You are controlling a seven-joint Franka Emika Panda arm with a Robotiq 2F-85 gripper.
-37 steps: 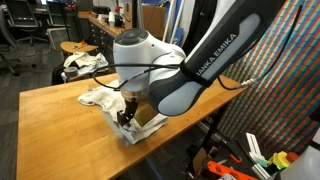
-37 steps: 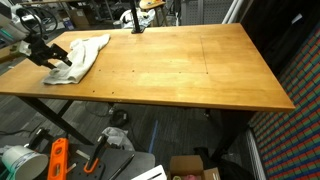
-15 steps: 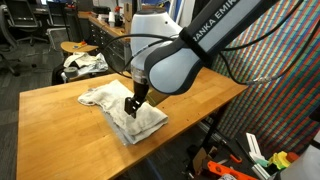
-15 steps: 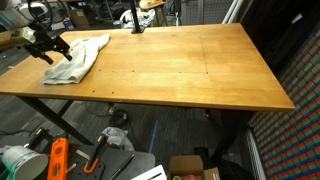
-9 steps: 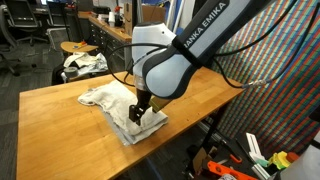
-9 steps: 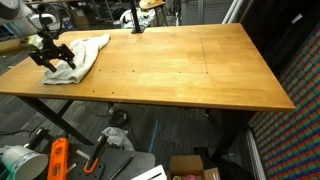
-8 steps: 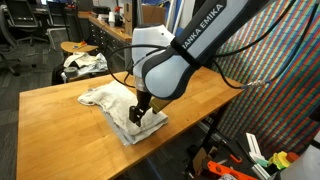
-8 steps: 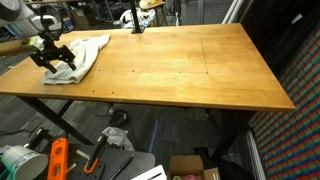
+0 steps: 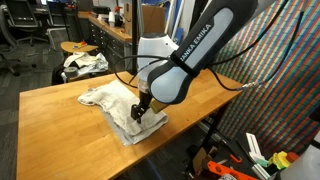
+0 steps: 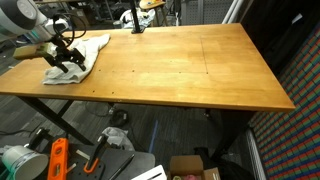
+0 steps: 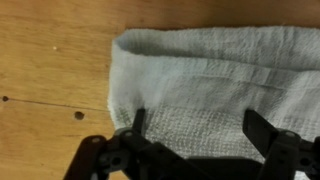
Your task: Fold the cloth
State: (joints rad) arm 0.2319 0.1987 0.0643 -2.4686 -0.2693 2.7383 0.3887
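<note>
The cloth is a crumpled, partly doubled-over white sheet near the table's corner; it also shows in an exterior view. My gripper stands low over the cloth's end nearest the table edge, also seen in an exterior view. In the wrist view the gripper is open, its two dark fingers set wide apart just above the cloth. Nothing is pinched between them. A folded edge of the fabric runs across the top of that view.
The wooden table stretches bare away from the cloth, with edges close to the cloth in an exterior view. A chair with a white fabric bundle stands behind. Tools lie on a dark grey side table, with an open box beside it.
The arm has bent lower and the gripper has come down closer onto the cloth's near end. The jaws stayed open and the cloth has not shifted.
</note>
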